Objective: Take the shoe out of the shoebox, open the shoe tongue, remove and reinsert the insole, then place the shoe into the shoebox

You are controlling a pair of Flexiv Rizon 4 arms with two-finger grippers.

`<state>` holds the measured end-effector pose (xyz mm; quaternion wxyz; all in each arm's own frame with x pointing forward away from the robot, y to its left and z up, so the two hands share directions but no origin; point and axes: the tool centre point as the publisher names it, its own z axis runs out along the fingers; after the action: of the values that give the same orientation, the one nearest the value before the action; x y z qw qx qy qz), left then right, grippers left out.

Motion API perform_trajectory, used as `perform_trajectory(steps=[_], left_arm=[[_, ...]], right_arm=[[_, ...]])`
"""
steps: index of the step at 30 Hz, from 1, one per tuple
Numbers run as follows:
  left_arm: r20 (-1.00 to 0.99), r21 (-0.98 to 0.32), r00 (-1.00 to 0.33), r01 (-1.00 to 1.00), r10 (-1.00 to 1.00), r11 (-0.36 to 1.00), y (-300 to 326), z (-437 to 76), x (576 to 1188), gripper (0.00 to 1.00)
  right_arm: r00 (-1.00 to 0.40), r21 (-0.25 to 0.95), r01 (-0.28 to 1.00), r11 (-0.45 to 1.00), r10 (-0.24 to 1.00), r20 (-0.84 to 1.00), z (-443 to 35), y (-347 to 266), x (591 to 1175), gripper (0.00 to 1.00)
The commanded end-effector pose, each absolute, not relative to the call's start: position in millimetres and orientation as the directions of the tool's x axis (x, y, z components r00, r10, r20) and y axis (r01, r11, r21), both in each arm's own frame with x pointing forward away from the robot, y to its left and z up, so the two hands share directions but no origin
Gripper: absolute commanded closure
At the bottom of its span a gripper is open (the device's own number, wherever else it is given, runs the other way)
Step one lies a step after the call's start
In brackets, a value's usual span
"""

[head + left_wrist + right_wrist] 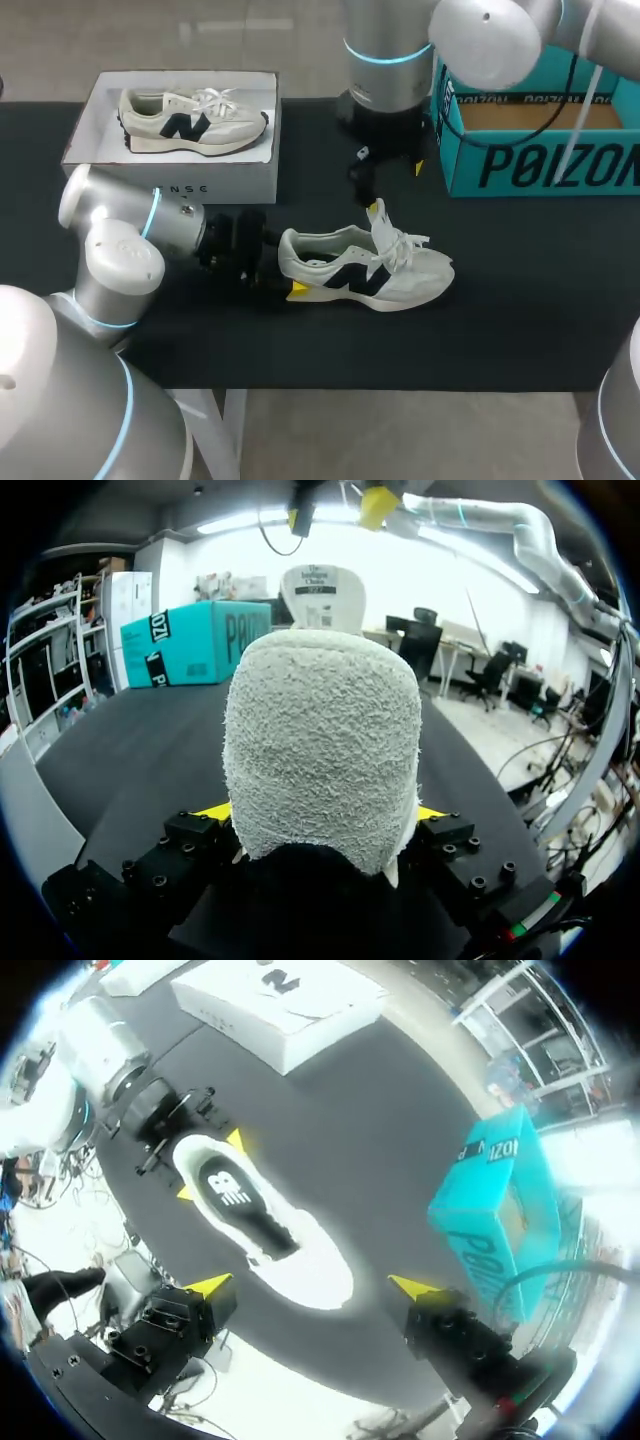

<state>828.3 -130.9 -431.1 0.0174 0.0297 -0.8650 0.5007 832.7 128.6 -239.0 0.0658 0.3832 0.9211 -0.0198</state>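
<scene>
Steadying the white-and-black mesh sneaker (365,272) for insole work, the left pincer (322,815) pinches its heel. The right pincer (307,1285) hangs spread above it.

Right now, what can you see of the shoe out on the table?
The shoe is a cream sneaker with a dark side logo and a fuzzy heel, standing on its sole on the black table, toe toward my right. Its laces are loose, tongue raised, a dark insole inside. The left gripper clamps its heel; the right gripper hovers open above it.
</scene>
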Motion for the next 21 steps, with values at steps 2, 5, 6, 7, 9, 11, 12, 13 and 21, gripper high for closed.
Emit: perform_trajectory(steps=[2, 5, 6, 7, 9, 11, 12, 13, 21], left_arm=[[0.058, -0.866, -0.998, -0.069, -0.037, 0.495, -133.0, -435.7, 826.9, 1.00], [0.058, -0.866, -0.998, -0.069, -0.037, 0.495, -133.0, -435.7, 826.9, 1.00], [0.058, -0.866, -0.998, -0.069, -0.037, 0.495, -133.0, -435.7, 826.9, 1.00], [0.058, -0.866, -0.998, -0.069, -0.037, 0.495, -133.0, -435.7, 826.9, 1.00], [0.058, -0.866, -0.998, -0.069, -0.037, 0.495, -133.0, -435.7, 826.9, 1.00], [0.058, -0.866, -0.998, -0.069, -0.037, 0.495, -133.0, -435.7, 826.9, 1.00], [0.058, -0.866, -0.998, -0.069, -0.037, 0.495, -133.0, -435.7, 826.9, 1.00], [0.058, -0.866, -0.998, -0.069, -0.037, 0.495, -133.0, -435.7, 826.9, 1.00], [0.058, -0.866, -0.998, -0.069, -0.037, 0.495, -133.0, -435.7, 826.9, 1.00]], right_arm=[[-0.991, -0.053, 0.002, 0.999, -0.005, -0.132, -257.2, 148.9, 826.9, 0.00], [-0.988, -0.107, -0.070, 0.992, -0.084, -0.126, -269.3, 163.2, 820.3, 0.00], [-0.989, -0.112, -0.082, 0.990, -0.095, -0.117, -273.4, 166.8, 818.6, 0.01], [-0.986, -0.146, -0.106, 0.984, -0.123, -0.115, -276.7, 171.1, 816.4, 0.55], [-0.983, -0.139, -0.133, 0.981, -0.148, -0.111, -278.6, 178.0, 811.5, 1.00], [-0.980, -0.152, -0.155, 0.976, -0.171, -0.099, -280.9, 182.8, 808.0, 1.00], [-0.981, -0.151, -0.158, 0.976, -0.172, -0.088, -282.7, 184.3, 807.1, 1.00], [-0.978, -0.165, -0.176, 0.970, -0.192, -0.084, -284.8, 186.5, 805.6, 1.00], [-0.982, -0.189, -0.164, 0.968, -0.178, -0.057, -290.3, 189.5, 801.7, 1.00]])
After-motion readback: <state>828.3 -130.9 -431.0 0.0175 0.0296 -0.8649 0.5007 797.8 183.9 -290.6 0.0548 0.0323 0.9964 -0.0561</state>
